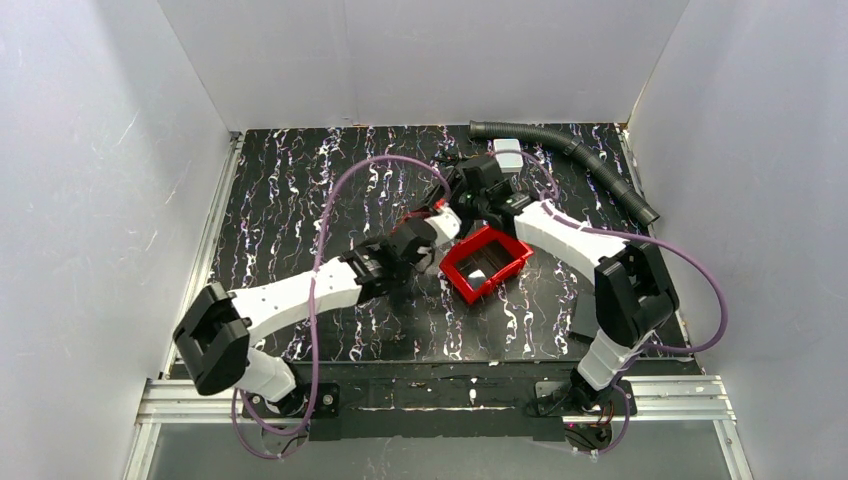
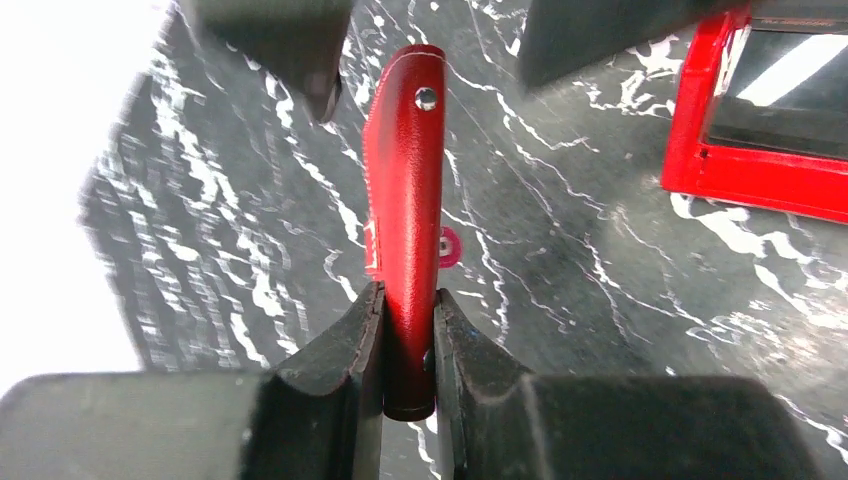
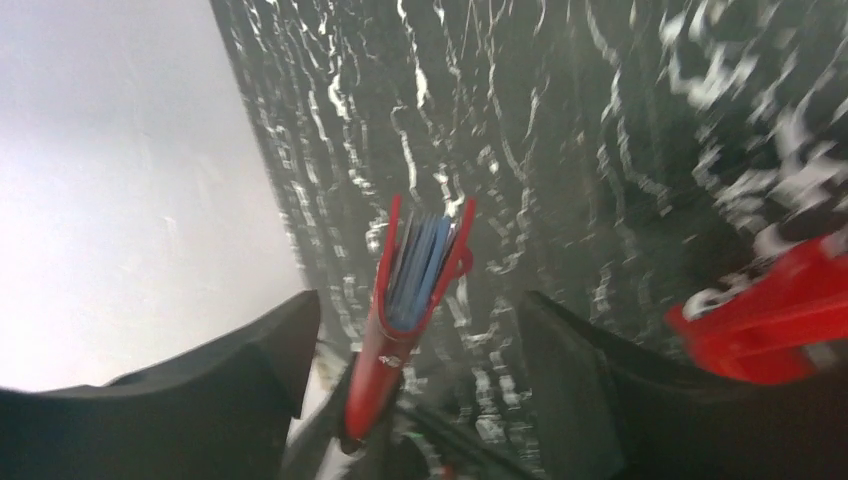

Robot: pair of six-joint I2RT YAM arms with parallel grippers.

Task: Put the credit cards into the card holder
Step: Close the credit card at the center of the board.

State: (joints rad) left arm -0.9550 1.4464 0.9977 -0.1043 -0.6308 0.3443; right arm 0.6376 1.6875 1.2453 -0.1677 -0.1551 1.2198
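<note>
My left gripper (image 2: 408,315) clamps the small dark red folding card holder (image 2: 405,170) above the black marbled table (image 2: 620,300). Thin grey-blue credit cards (image 3: 420,262) sit inside. Right gripper (image 3: 415,315) apart. Judged: only closing remains.

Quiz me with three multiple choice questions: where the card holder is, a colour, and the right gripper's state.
1. Where is the card holder?
A. Lying flat, untouched.
B. Pinched in the left gripper.
C. Out of every view.

2. The credit cards inside it look:
A. Pale blue.
B. Green.
C. Yellow.

3. The right gripper is:
A. Shut on a card.
B. Shut on nothing.
C. Open, astride the holder.

Answers:
1. B, its fingers clamp the holder's lower end.
2. A, blue edges show in the holder's mouth.
3. C, its fingers stand apart on either side.
</note>
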